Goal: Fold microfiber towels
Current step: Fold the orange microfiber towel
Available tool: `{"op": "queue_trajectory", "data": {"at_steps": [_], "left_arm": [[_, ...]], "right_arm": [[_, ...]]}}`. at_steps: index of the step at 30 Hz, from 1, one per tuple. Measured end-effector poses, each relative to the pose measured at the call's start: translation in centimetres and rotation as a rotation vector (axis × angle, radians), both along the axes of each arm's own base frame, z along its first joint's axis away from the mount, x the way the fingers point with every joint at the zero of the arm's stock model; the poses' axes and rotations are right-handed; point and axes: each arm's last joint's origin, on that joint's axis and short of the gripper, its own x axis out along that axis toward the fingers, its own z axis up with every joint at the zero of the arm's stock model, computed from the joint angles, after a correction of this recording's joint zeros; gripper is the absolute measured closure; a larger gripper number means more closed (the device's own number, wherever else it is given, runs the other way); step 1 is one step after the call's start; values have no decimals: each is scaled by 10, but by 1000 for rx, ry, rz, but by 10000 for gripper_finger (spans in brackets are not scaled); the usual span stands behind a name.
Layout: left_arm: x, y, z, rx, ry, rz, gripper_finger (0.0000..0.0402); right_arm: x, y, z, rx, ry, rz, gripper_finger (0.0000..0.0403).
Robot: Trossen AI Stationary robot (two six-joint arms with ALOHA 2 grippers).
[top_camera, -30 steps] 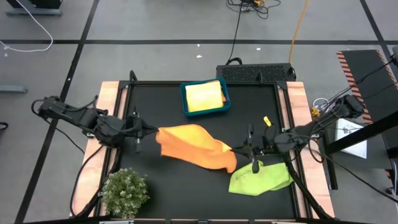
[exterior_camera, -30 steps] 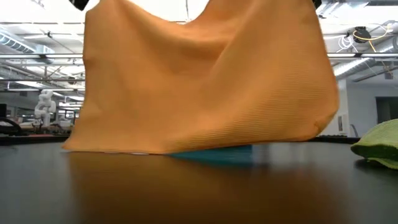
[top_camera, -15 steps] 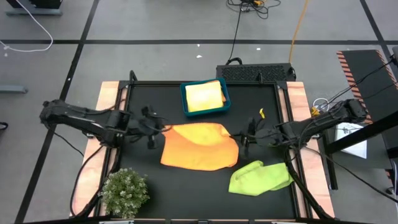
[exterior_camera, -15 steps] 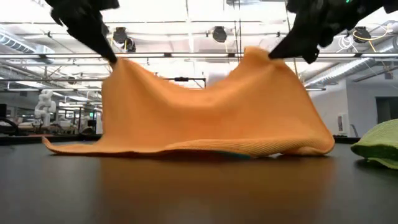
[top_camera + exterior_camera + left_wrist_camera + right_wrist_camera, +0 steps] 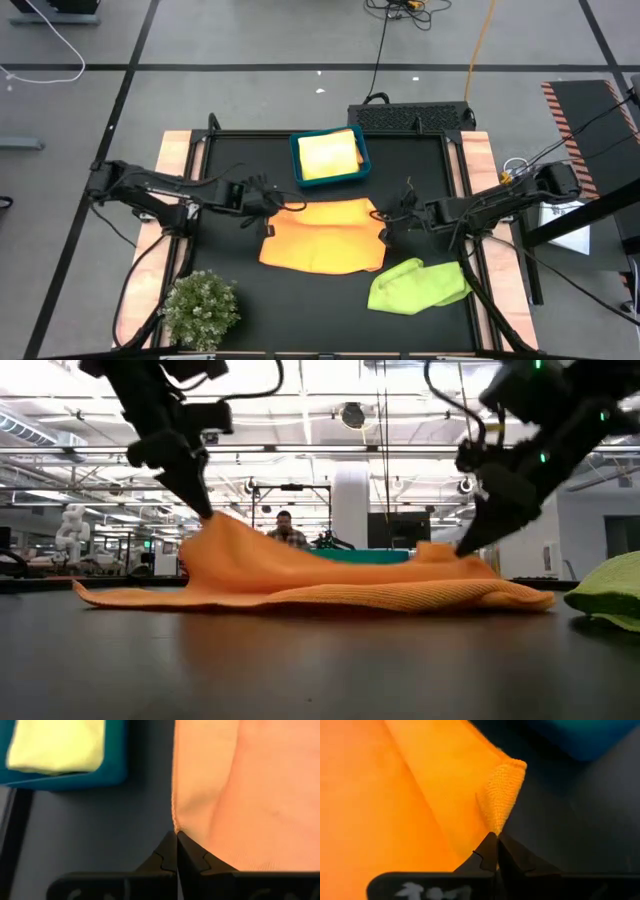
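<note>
Hands first: we see the left hand (image 5: 268,203) clenched on one far corner of the orange towel (image 5: 322,234), and the right hand (image 5: 382,215) clenched on the other far corner. Both corners sit pinched just above the tabletop (image 5: 300,310), while the rest of the towel lies spread across its middle. A lime green towel (image 5: 418,284) lies crumpled near the right arm. A yellow towel (image 5: 328,154) rests inside the blue bin (image 5: 296,160), beyond the orange one. A small plant (image 5: 201,308) stands at the near left corner.
</note>
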Motion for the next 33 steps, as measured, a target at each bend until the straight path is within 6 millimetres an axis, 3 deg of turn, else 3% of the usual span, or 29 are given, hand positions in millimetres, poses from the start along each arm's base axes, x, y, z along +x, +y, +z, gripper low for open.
{"op": "queue_trajectory", "data": {"at_steps": [7,18,24,33], "left_arm": [[13,5,-15,-28,26,-35,401],[15,5,-16,-24,27,-40,401],[15,5,-16,-22,27,-42,401],[16,5,-16,-19,11,-48,401]], "right_arm": [[-14,-17,-23,-56,29,-9,371],[-15,-39,-14,-154,-10,-110,293],[-6,-36,-8,-77,-115,-14,275],[-6,-41,-18,-75,-52,-40,266]]}}
